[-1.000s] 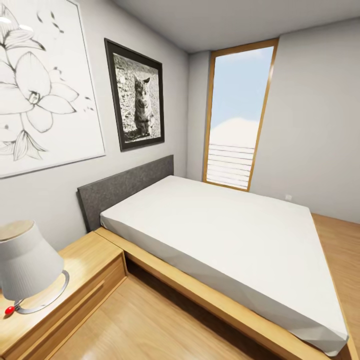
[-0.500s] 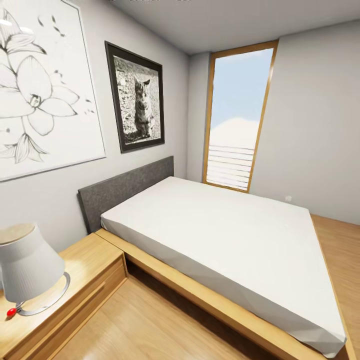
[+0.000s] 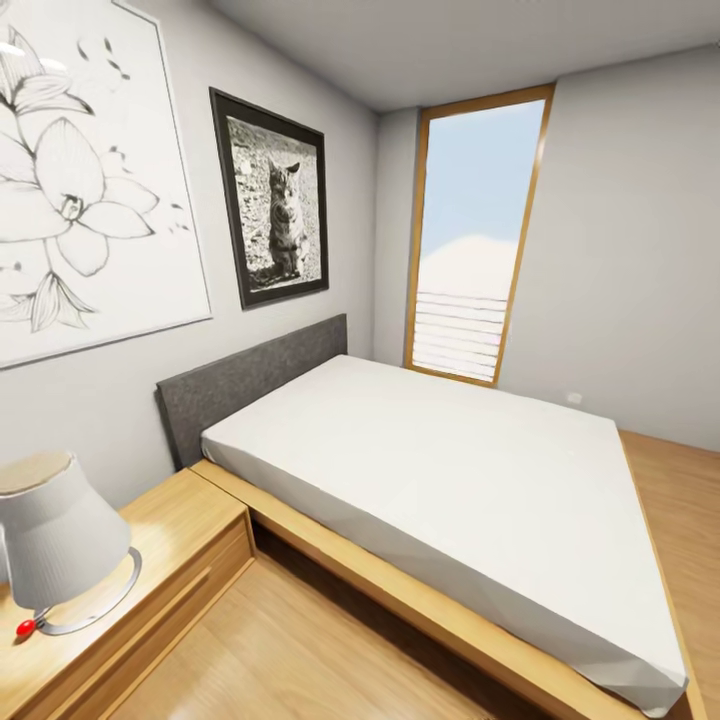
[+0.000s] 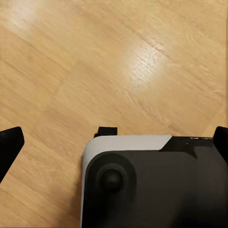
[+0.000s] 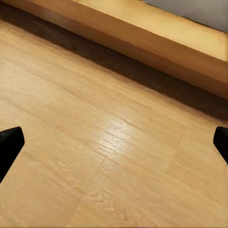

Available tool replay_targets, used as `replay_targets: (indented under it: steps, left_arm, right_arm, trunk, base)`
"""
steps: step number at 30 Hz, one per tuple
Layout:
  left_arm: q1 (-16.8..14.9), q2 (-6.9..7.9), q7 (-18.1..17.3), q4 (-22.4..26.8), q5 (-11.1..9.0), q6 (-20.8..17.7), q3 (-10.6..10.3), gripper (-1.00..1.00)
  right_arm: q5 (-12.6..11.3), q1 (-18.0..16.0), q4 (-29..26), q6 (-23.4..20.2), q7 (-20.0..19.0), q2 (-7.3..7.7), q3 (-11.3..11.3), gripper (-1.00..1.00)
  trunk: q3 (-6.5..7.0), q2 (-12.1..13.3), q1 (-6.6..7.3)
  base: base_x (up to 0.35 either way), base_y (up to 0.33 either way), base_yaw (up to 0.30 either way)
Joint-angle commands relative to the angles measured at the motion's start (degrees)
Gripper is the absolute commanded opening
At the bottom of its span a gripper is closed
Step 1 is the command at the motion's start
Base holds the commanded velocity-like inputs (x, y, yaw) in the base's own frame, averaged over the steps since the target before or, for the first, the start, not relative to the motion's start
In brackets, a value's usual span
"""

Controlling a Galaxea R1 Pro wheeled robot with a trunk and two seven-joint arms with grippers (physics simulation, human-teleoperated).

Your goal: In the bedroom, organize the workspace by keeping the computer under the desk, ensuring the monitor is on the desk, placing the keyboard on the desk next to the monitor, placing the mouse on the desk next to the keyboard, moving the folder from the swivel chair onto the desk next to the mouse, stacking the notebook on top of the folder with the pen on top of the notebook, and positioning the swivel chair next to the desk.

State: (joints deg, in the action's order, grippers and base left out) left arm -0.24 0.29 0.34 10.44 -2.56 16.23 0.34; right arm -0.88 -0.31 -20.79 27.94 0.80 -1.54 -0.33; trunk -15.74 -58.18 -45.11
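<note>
A white lamp point(image 3: 55, 540) stands on a wooden nightstand point(image 3: 170, 545) at the near left, below a flower print point(image 3: 85, 170) and a framed cat photo point(image 3: 270, 195). Rightward, a white-sheeted bed point(image 3: 440, 480) stretches toward a tall window point(image 3: 475, 230). Both the left gripper point(image 4: 114, 145) and right gripper point(image 5: 114, 142) hang spread wide over bare wooden floor point(image 5: 95, 152), holding nothing; no desk items are in sight.

A low bed with a white mattress point(image 3: 440, 470) on a light wooden frame point(image 3: 420, 600) takes up the middle and right, running to the far wall. At near left a light wooden nightstand point(image 3: 175, 545) touches the frame, carrying a white ribbed table lamp point(image 3: 55, 535). Between them, bare wooden plank floor point(image 3: 290, 650) opens toward the near edge. A dark gap runs under the frame point(image 5: 142, 71).
</note>
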Motion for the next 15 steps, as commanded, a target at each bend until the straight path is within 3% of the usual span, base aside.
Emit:
replay_targets:
  steps: [1, 7, 15]
  left_arm:
    - [-0.02, -0.01, 0.01, -0.01, -1.26, 0.69, -0.03, 1.00]
    - [-0.02, 0.04, -0.01, 0.01, -3.17, 1.44, -0.06, 1.00]
    - [-0.02, 0.06, 0.01, 0.02, -3.63, 1.67, -0.07, 1.00]
  right_arm:
    - [0.03, -0.04, 0.34, 0.69, 0.08, -0.03, 0.01, 1.00]
    - [0.32, -0.04, 0.80, 1.42, 0.01, 0.16, 0.05, 1.00]
    - [0.42, -0.05, 1.10, 1.55, -0.06, 0.21, 0.08, 1.00]
  trunk:
    - [0.11, 0.37, 0.22]
    - [1.02, 2.78, 1.54]
    - [2.33, 5.99, 3.30]
  base:
    - [0.000, 0.000, -0.128]
    - [0.000, 0.000, -0.190]
    - [0.000, 0.000, -0.264]
